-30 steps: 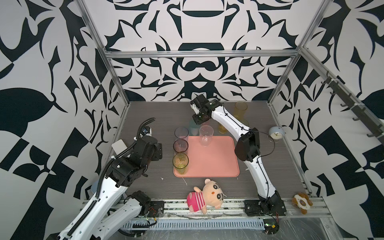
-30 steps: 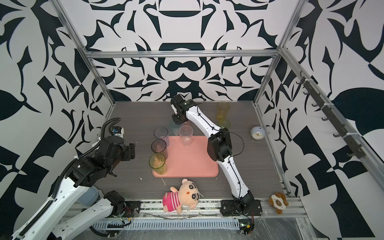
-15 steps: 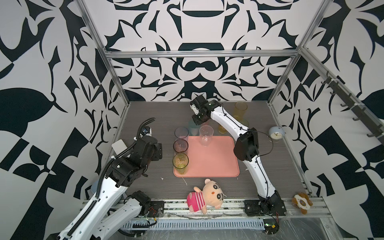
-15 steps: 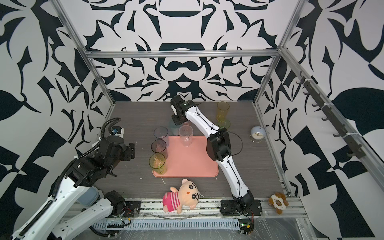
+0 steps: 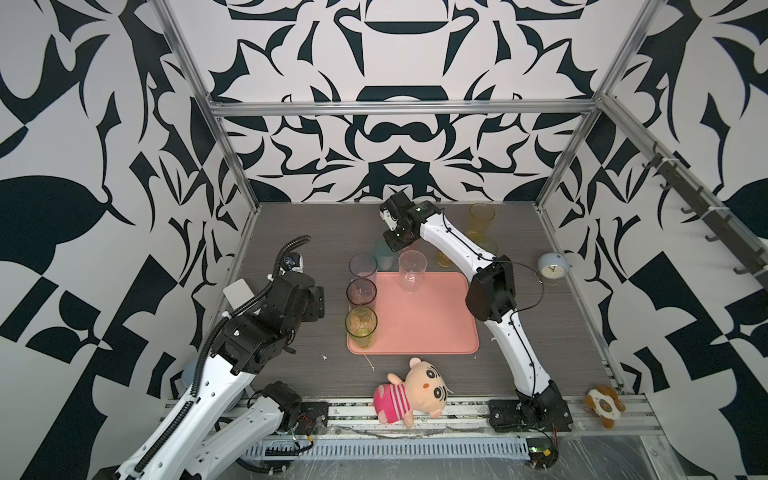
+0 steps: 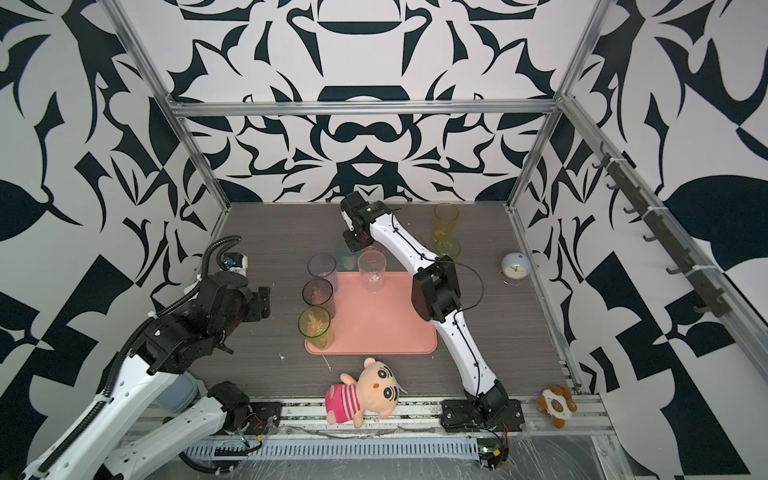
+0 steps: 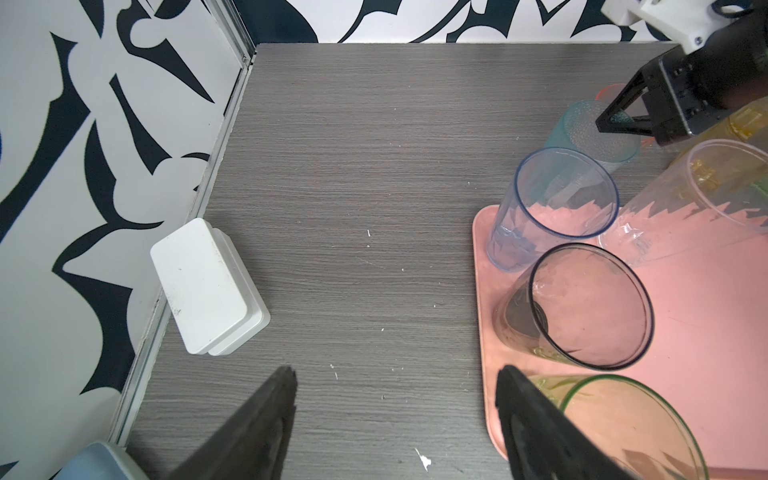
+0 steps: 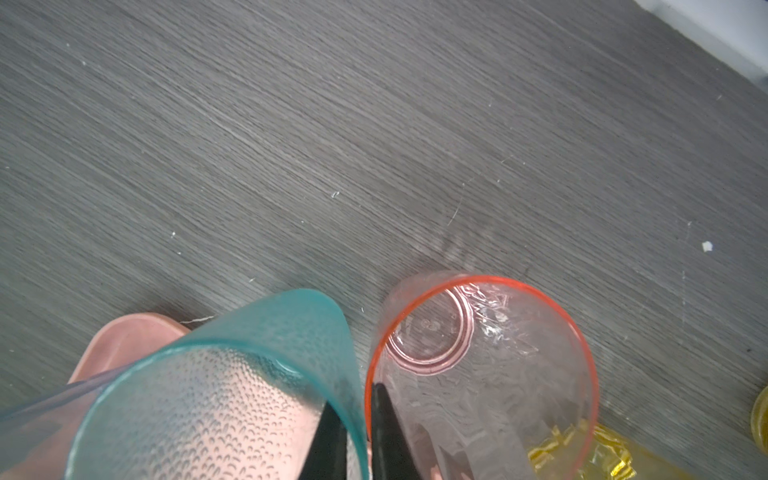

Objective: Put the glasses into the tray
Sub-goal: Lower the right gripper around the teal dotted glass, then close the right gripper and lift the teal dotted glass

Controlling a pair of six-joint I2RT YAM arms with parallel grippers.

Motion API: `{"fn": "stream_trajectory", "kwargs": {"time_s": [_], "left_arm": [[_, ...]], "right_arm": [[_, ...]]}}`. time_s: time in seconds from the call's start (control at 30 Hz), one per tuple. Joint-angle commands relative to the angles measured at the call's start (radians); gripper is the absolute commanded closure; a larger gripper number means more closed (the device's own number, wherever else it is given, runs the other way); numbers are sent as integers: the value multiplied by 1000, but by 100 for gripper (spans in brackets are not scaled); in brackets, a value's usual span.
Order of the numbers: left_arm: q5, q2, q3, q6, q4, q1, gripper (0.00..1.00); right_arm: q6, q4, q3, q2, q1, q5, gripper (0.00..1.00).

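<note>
So the salmon-pink tray [image 5: 432,324] is a flat, matte rectangle with rounded corners and a low rim, sitting on the grey wood-grain table [image 7: 374,166]. Four see-through tumblers stand upright in it. A tall blue-grey tumbler [image 5: 363,266], a smoky tumbler [image 5: 360,291] and a yellow-green tumbler [image 5: 360,326] line its left edge, and a clear tumbler [image 5: 412,272] stands at the far edge. Just behind the tray, on the table, the teal tumbler [image 8: 232,386] has a pebbled, frosted-looking wall. The pink tumbler [image 8: 482,374] touching it is smooth, with a round base ring and an orange-red rim. The right gripper [image 8: 355,395] has its thin black fingers squeezed together right where those two rims meet. One finger is inside the teal one and the other looks to be inside the pink, so both walls seem pinched. The left gripper [image 7: 397,370] hangs over bare table beside the tray, jaws spread wide, holding nothing. A smooth white box [image 7: 203,286] with rounded corners sits by the wall.
</note>
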Motion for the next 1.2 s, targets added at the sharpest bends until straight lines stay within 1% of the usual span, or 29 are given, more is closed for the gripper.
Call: {"fn": "stream_trajectory", "kwargs": {"time_s": [0.0, 0.37, 0.6, 0.9, 1.17], "left_arm": [[-6, -7, -8, -8, -3, 4, 21], [-8, -8, -10, -8, -4, 3, 21], [-8, -8, -10, -8, -4, 4, 21], [-11, -16, -10, -9, -4, 4, 21], [-12, -18, -9, -9, -2, 4, 21]], "right_arm": [[4, 2, 52, -16, 5, -4, 92], [-7, -3, 72, -38, 3, 6, 100], [-6, -10, 79, -59, 3, 17, 100], [4, -57, 128, -90, 2, 29, 100], [33, -88, 144, -155, -7, 74, 100]]}}
